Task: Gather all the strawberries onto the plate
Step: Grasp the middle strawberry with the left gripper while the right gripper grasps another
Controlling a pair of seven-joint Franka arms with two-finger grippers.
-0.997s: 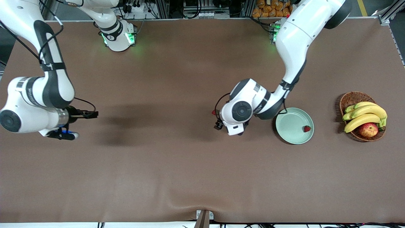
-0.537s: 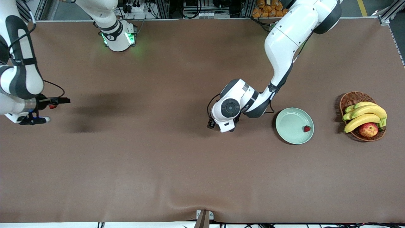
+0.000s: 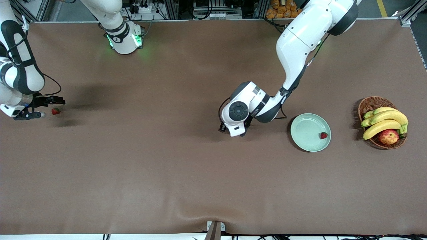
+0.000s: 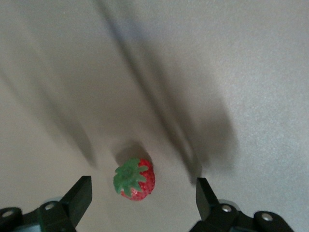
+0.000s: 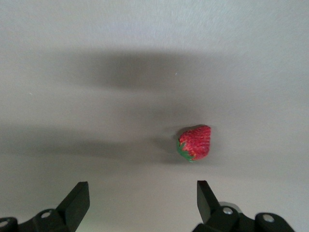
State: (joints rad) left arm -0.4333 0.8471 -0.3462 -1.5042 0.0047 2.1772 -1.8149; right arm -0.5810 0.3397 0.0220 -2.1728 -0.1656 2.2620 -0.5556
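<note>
Strawberries are the point here, and one [image 3: 323, 135] already lies inside the mint-green plate [image 3: 305, 140], close to the rim on the side facing the wicker basket [image 3: 368, 104] of bananas and an apple; this berry is the one nearest the front camera. The basket stands beside the plate, toward the left arm's end of the table.

A little farther from the camera than the plate, and beside it toward the right arm's end, the left gripper [image 4: 143, 203] hangs low over the brown table [image 3: 186, 173]. Its wrist view shows a second strawberry [image 4: 134, 179] on the cloth just ahead of the wide-spread fingers [image 4: 79, 195], not yet between them. In the front view that berry is hidden under the wrist. A second ago the left wrist already stood a short way from the plate; it has since lowered and settled over this berry.

Well apart from the plate, at the right arm's end of the table, the right gripper [image 3: 50, 100] has swung outward over the same second and is now just beside the third strawberry [image 3: 55, 111]. Its fingers [image 5: 77, 203] also stand wide, with the berry [image 5: 195, 143] lying ahead and off to one side.

Judging from this, the left arm has nearly finished approaching and the right is still closing in for its pick; two berries remain to carry.
</note>
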